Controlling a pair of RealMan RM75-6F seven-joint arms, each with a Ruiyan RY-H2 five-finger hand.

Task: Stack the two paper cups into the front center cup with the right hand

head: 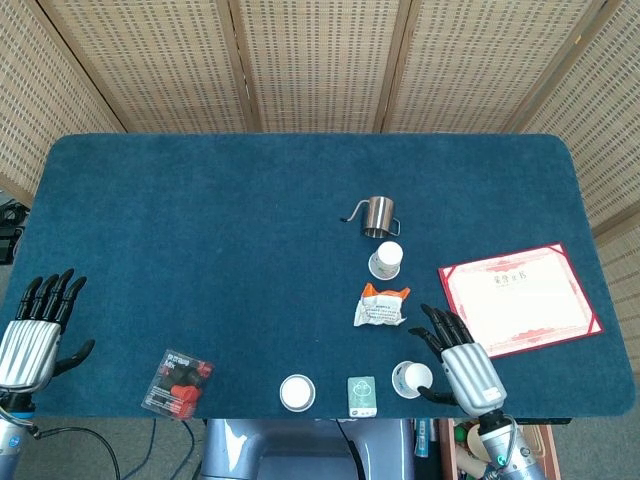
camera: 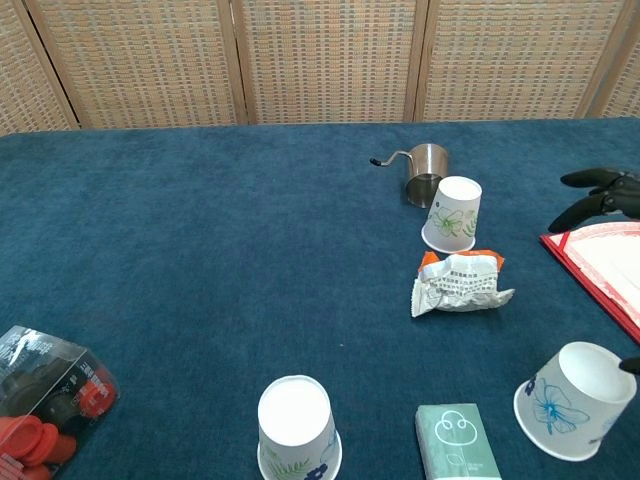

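Note:
Three white paper cups stand mouth down on the blue table. The front center cup (head: 297, 392) (camera: 297, 425) is near the front edge. A second cup (head: 412, 379) (camera: 575, 400) sits at the front right, and a third (head: 386, 260) (camera: 453, 214) stands further back by a metal pitcher. My right hand (head: 460, 365) is open with fingers spread, just right of the front right cup, its thumb close beside it. In the chest view only its fingertips (camera: 600, 195) show. My left hand (head: 35, 330) hovers open at the far left edge.
A small metal pitcher (head: 377, 214) (camera: 427, 170) stands behind the back cup. A crumpled snack wrapper (head: 381, 305) (camera: 458, 283) lies between the cups. A green box (head: 361, 394) (camera: 456, 440), a red certificate folder (head: 520, 297) (camera: 600, 260) and a red-black packet (head: 178, 383) (camera: 45, 400) lie around.

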